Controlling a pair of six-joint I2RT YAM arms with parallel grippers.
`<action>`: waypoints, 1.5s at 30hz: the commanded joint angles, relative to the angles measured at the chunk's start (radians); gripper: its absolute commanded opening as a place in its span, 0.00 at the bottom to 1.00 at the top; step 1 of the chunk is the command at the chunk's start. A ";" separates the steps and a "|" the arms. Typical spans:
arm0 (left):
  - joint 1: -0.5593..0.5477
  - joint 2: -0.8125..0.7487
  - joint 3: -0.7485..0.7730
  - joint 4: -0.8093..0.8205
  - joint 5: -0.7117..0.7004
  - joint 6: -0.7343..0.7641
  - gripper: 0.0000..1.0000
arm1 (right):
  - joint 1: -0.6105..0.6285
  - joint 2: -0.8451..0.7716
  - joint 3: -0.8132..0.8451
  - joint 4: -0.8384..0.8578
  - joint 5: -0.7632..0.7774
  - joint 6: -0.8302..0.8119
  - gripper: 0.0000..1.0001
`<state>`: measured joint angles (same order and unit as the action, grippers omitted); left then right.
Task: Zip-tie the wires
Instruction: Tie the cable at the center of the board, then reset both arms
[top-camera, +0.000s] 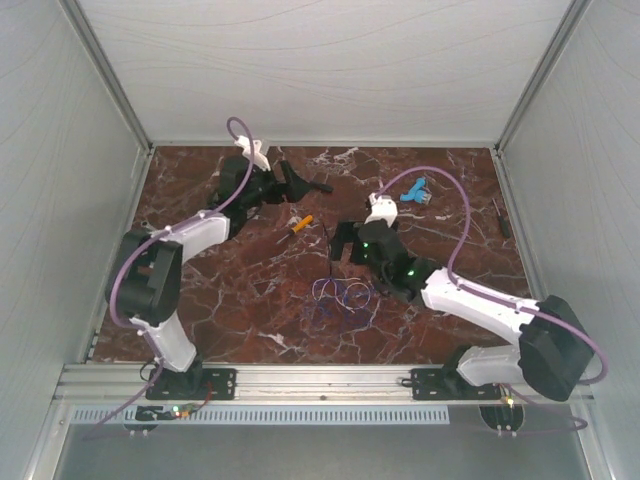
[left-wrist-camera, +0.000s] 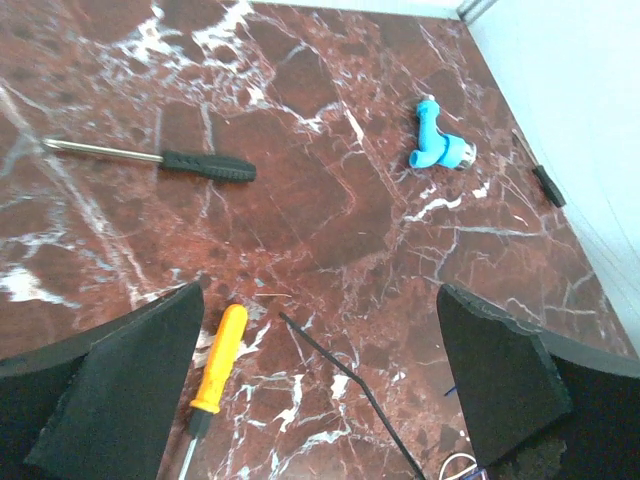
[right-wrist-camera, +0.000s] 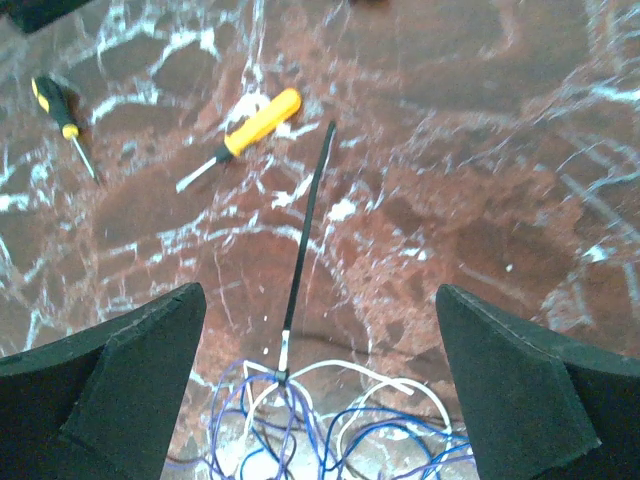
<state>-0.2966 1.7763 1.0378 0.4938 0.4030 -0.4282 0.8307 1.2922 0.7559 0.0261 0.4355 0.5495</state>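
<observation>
I see both jaws spread wide, left gripper and right gripper holding nothing. The wires lie on the table just below my right gripper, with the black zip tie running from the bundle towards the orange screwdriver. I judge the tie is on and pulled tight; next, draw both arms back

Bare table lay to the left of the wires and on their near side, with room to pass. On their far side the right pincer hung close, spread wide. A black zip tie ran from the wires toward the orange screwdriver. The blue part lay well apart.
</observation>
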 joint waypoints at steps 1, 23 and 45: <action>-0.003 -0.121 0.010 -0.095 -0.121 0.083 1.00 | -0.077 -0.064 0.032 -0.009 -0.067 -0.078 0.98; -0.004 -0.764 -0.689 0.116 -0.668 0.421 1.00 | -0.436 -0.231 -0.285 0.453 0.018 -0.617 0.98; 0.295 -0.221 -0.909 1.035 -0.262 0.428 0.99 | -0.859 0.276 -0.466 1.078 -0.563 -0.511 0.98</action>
<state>-0.1108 1.4208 0.1455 1.1835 -0.0174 0.1135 -0.0143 1.5684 0.2325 1.0336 0.0074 0.0010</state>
